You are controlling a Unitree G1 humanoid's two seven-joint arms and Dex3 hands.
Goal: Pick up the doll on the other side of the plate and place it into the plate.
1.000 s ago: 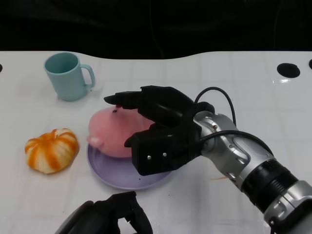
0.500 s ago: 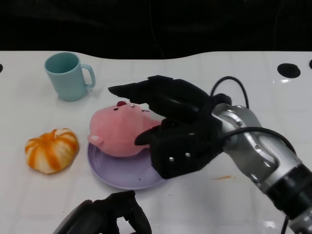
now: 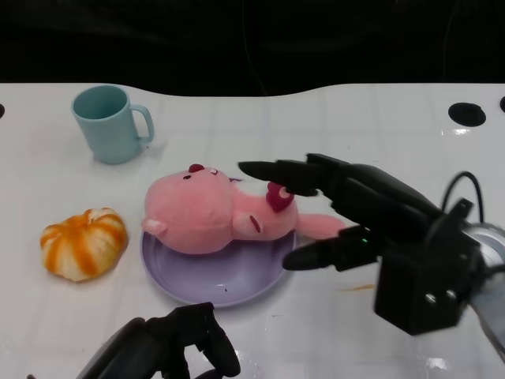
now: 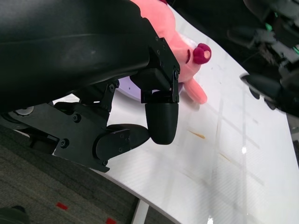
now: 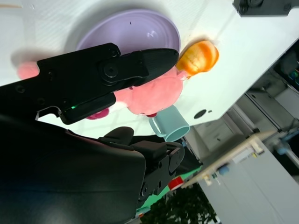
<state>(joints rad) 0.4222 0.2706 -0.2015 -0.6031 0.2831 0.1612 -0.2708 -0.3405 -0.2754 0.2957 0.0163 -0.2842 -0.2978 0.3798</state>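
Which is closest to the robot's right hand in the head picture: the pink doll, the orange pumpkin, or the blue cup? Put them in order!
From the right hand, nearest first:
1. The pink doll, lying on the purple plate, right by the fingertips.
2. The blue cup, at the far left of the table.
3. The orange pumpkin, left of the plate, a little farther than the cup.

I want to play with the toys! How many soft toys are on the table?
2: the pink doll lying on the purple plate, and the orange pumpkin beside the plate, below the blue mug.
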